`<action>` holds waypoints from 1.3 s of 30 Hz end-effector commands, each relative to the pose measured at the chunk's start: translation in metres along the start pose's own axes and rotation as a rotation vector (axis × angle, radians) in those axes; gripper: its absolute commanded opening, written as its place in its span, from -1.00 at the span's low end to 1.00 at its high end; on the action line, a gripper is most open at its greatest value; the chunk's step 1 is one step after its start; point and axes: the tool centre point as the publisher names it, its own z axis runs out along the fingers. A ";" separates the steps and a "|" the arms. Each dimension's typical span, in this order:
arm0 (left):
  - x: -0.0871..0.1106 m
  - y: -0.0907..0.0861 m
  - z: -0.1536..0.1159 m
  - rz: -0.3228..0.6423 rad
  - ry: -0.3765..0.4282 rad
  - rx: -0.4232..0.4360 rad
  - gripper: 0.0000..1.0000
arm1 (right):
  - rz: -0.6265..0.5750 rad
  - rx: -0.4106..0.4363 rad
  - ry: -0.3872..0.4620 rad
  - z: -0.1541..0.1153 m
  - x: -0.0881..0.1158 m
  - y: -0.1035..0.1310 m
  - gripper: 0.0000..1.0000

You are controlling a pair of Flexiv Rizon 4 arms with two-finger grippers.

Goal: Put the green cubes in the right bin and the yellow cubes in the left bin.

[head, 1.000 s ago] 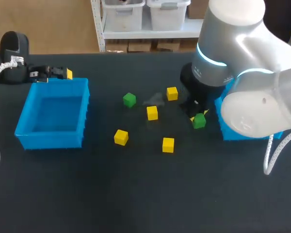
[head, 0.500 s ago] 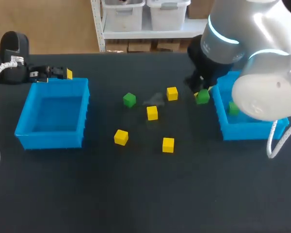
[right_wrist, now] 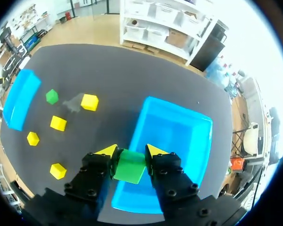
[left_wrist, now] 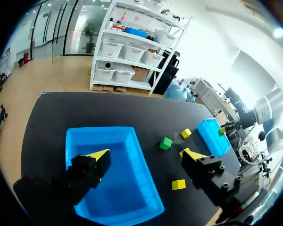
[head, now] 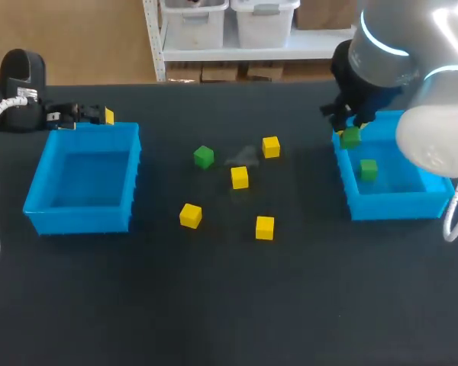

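Right arm [head: 412, 69] enters from the upper right of the head view, wrist pointing down. Right gripper [head: 349, 126] is clenched on the held green cube [head: 351, 138], with both fingertips against its sides in the right wrist view. It hangs over the left rim of the right bin [head: 389, 207].

Binned green cube [head: 368, 169] lies inside that bin.

Left gripper [left_wrist: 144, 155] sits at upper left by the far edge of the left bin [head: 80, 221], fingers spread, nothing between them.

On the table [head: 229, 305], centre: loose green cube [head: 204, 157], yellow cube A [head: 271, 146], yellow cube B [head: 240, 178], yellow cube C [head: 190, 216], yellow cube D [head: 265, 227].
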 end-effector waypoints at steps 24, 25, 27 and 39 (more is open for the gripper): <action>0.000 0.000 0.000 0.000 0.000 0.000 1.00 | 0.133 0.064 0.095 0.042 0.032 -0.047 -1.00; 0.000 0.000 0.000 0.000 0.000 0.000 1.00 | 0.134 0.064 0.094 0.042 0.030 -0.047 -1.00; 0.000 0.000 0.000 0.000 0.000 0.000 1.00 | 0.137 0.068 0.093 0.045 0.025 -0.050 -1.00; 0.000 0.000 0.000 0.000 0.000 0.000 1.00 | 0.169 0.091 0.095 0.061 0.006 -0.063 -1.00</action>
